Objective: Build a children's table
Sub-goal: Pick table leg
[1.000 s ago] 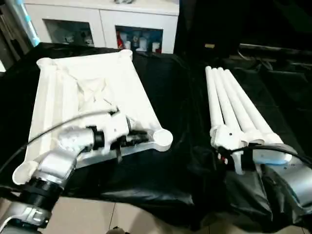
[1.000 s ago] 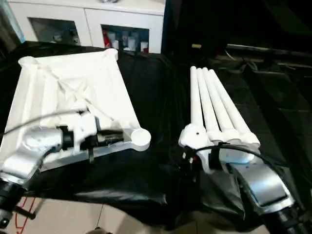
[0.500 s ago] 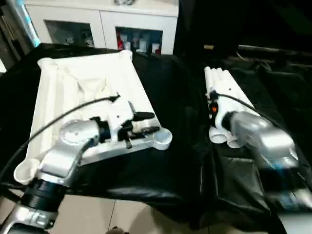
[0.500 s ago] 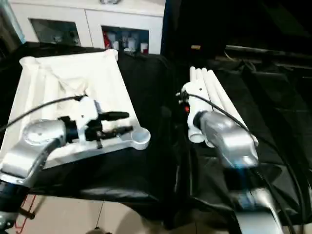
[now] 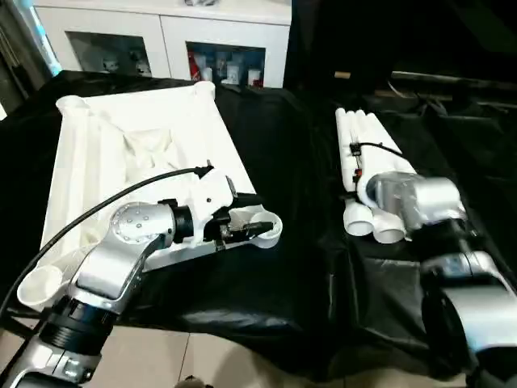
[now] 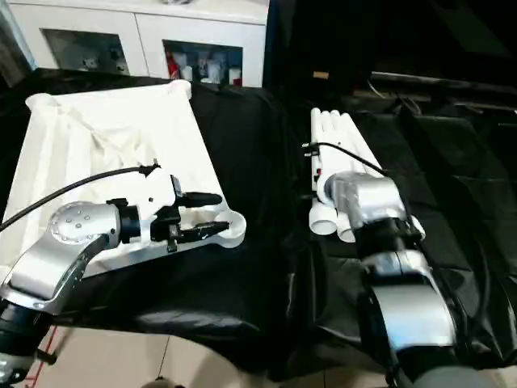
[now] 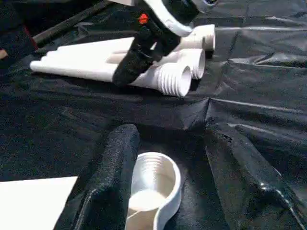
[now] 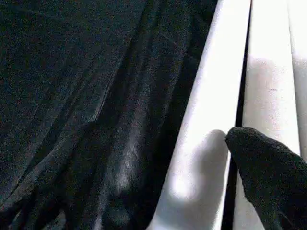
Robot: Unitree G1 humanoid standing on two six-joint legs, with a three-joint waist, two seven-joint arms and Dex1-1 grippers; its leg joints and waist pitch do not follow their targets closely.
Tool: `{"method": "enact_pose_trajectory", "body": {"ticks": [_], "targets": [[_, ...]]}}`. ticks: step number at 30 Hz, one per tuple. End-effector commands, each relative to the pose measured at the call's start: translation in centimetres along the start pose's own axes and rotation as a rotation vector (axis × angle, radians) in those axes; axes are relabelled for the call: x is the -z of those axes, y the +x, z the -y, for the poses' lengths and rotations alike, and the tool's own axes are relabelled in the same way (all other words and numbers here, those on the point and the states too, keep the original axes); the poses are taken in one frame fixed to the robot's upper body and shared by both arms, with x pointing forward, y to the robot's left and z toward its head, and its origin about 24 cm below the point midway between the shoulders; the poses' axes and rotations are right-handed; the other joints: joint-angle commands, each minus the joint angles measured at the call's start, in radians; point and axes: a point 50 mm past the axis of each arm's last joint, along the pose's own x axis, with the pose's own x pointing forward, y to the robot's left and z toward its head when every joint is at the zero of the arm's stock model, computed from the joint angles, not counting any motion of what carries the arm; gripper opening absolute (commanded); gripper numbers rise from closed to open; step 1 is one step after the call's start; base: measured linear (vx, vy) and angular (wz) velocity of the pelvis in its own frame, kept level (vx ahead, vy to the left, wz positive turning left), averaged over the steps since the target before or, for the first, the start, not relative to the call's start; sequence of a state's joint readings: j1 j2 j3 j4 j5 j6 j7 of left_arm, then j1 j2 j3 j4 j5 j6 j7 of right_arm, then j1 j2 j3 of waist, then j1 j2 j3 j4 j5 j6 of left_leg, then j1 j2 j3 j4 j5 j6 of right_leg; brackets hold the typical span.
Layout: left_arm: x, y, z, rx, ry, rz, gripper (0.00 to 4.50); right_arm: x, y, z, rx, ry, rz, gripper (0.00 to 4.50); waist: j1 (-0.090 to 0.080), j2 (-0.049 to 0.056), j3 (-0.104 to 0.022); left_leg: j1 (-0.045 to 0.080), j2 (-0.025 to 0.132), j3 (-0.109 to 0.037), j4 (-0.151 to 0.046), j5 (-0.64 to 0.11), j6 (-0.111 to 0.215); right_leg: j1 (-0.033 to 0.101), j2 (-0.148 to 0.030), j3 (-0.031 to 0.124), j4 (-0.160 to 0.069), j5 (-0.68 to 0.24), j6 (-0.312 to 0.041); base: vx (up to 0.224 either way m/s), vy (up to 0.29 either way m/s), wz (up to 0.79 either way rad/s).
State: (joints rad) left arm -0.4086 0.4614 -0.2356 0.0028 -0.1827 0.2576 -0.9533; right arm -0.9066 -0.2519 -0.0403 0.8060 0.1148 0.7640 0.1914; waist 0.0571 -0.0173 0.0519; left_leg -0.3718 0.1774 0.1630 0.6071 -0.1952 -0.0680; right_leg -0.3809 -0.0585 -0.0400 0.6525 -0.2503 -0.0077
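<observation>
The white tabletop (image 5: 137, 153) lies underside up on the left of the black cloth. My left gripper (image 5: 254, 217) is open at its near right corner. The fingers stand either side of the threaded corner socket (image 7: 153, 184), which sits close against one finger (image 7: 110, 182) and clear of the other. The white tubular legs (image 5: 359, 133) lie side by side on the right, threaded ends toward me. My right gripper (image 7: 127, 67) is open and reaches down onto them. One fingertip (image 8: 268, 167) rests at the seam between two legs.
A white glass-door cabinet (image 5: 161, 32) stands behind the table. The black cloth (image 5: 283, 283) hangs in folds over the near edge, with tiled floor (image 5: 202, 364) below. A black cable (image 5: 97, 214) arcs over the tabletop from my left wrist.
My left gripper has opened and moved right, so its fingers now flank the corner socket. The right arm has swung from the legs' near ends forward over them.
</observation>
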Motion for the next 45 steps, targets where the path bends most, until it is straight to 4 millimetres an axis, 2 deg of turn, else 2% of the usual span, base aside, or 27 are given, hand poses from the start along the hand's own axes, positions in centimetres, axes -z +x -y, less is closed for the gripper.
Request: {"method": "enact_pose_trajectory", "body": {"ticks": [1, 6, 18, 24, 31, 33, 37, 38, 41, 45], "targets": [[-0.5, 0.0, 0.3, 0.025, 0.013, 0.006, 2.55, -0.5, 0.1, 0.3, 0.028, 0.006, 0.018, 4.50, 0.003, 0.005, -0.073, 0.009, 0.039, -0.002, -0.056, 0.034, 0.018, 0.061, -0.068, 0.046, -0.049, 0.267, -0.285, 0.000, 0.000, 0.00], [-0.4, -0.3, 0.6, 0.047, 0.007, -0.006, 2.55, -0.2, 0.6, 0.0, 0.024, 0.012, -0.023, 4.50, 0.003, 0.009, -0.073, 0.011, 0.040, -0.001, -0.056, 0.020, 0.016, 0.059, -0.066, 0.044, -0.048, 0.256, -0.287, 0.000, 0.000, 0.00], [-0.6, -0.3, 0.7, 0.072, 0.006, -0.017, 2.55, 1.2, 1.1, 0.1, 0.025, 0.038, -0.129, 4.50, 0.004, 0.011, -0.073, 0.010, 0.043, 0.003, -0.055, 0.015, 0.011, 0.058, -0.066, 0.042, -0.048, 0.252, -0.294, 0.000, 0.000, 0.00], [-0.7, -0.3, 0.8, 0.082, 0.005, -0.020, 2.60, 1.8, 1.3, 0.3, 0.032, 0.061, -0.159, 3.85, 0.006, 0.011, -0.073, 0.010, 0.044, 0.004, -0.054, 0.011, 0.014, 0.057, -0.067, 0.041, -0.047, 0.246, -0.297, 0.000, 0.000, 0.00], [-0.7, -0.2, 0.8, 0.086, 0.006, -0.025, 2.60, 2.0, 1.4, 0.3, 0.033, 0.073, -0.165, 3.25, 0.006, 0.010, -0.073, 0.010, 0.045, 0.005, -0.054, 0.006, 0.015, 0.056, -0.068, 0.041, -0.048, 0.232, -0.297, 0.000, 0.000, 0.00], [-0.7, -0.2, 0.8, 0.085, 0.007, -0.025, 2.60, 2.0, 1.4, 0.4, 0.033, 0.079, -0.162, 3.20, 0.006, 0.010, -0.072, 0.009, 0.044, 0.005, -0.055, 0.000, 0.013, 0.056, -0.068, 0.041, -0.049, 0.222, -0.297, 0.000, 0.000, 0.00], [-0.8, -0.3, 0.6, 0.072, 0.018, -0.023, 2.60, 1.7, 1.4, 0.3, 0.027, 0.105, -0.146, 2.75, 0.006, 0.011, -0.072, 0.010, 0.045, 0.005, -0.055, -0.004, 0.010, 0.055, -0.068, 0.041, -0.049, 0.217, -0.294, 0.000, 0.000, 0.00], [-0.8, -0.3, 0.6, 0.068, 0.021, -0.025, 2.60, 1.6, 1.4, 0.3, 0.028, 0.109, -0.142, 2.68, 0.007, 0.015, -0.072, 0.009, 0.045, 0.004, -0.055, -0.003, 0.009, 0.055, -0.068, 0.040, -0.049, 0.217, -0.294, 0.000, 0.000, 0.00], [-0.7, -0.3, 0.3, 0.047, 0.030, -0.038, 2.60, 1.7, 1.4, 0.5, 0.042, 0.137, -0.131, 2.44, 0.006, 0.013, -0.073, 0.010, 0.045, 0.004, -0.055, -0.001, 0.010, 0.055, -0.068, 0.041, -0.049, 0.227, -0.294, 0.000, 0.000, 0.00], [-0.7, -0.2, 0.1, 0.020, 0.027, -0.033, 2.60, 1.8, 1.5, 0.5, 0.027, 0.182, -0.115, 2.08, 0.007, 0.016, -0.073, 0.009, 0.045, 0.004, -0.055, -0.008, 0.011, 0.055, -0.068, 0.041, -0.049, 0.229, -0.295, 0.000, 0.000, 0.00]]}}
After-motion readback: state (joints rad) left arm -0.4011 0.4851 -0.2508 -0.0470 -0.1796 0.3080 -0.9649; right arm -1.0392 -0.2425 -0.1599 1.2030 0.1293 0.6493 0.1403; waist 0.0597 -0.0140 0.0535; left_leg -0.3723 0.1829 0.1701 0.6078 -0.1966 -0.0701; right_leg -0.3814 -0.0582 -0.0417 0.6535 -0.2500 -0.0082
